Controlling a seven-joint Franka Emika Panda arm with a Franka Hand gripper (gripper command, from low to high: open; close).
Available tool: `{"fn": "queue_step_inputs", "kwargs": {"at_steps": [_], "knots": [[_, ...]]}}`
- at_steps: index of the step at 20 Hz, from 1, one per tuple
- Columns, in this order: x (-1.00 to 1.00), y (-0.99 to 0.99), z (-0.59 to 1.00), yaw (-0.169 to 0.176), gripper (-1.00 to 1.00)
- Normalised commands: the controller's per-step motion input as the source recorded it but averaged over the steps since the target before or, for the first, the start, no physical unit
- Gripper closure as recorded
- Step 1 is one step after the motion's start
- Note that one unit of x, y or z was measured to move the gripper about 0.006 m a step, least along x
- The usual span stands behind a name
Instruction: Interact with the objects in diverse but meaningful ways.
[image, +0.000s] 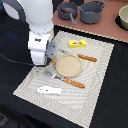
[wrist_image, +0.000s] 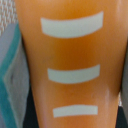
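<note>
The golden bread loaf (wrist_image: 70, 65), orange-brown with three white curved stripes, fills the wrist view at very close range. In the exterior view it is hidden under my arm. My gripper (image: 44, 63) is low over the near left part of the striped mat (image: 95, 95), with its fingers visible beside the hand. The yellow butter block (image: 78, 43), orange-handled knife (image: 87, 58), round tan plate (image: 68, 64), orange-handled fork (image: 70, 81) and white fish (image: 49, 90) lie on the mat. The sausage is out of view.
Two grey pots (image: 68, 10) (image: 92, 11) stand on the brown surface behind the mat. A bowl (image: 123, 17) shows at the exterior view's right edge. The mat lies on a black table.
</note>
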Motion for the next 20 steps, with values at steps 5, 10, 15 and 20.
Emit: {"fn": "queue_step_inputs", "kwargs": {"at_steps": [5,10,15,20], "knots": [[-0.43,-0.30,0.88,0.000,1.00],[-0.44,-0.37,0.66,-0.012,1.00],[-0.60,-0.35,0.28,-0.066,1.00],[-0.43,-0.16,0.00,-0.138,1.00]]}}
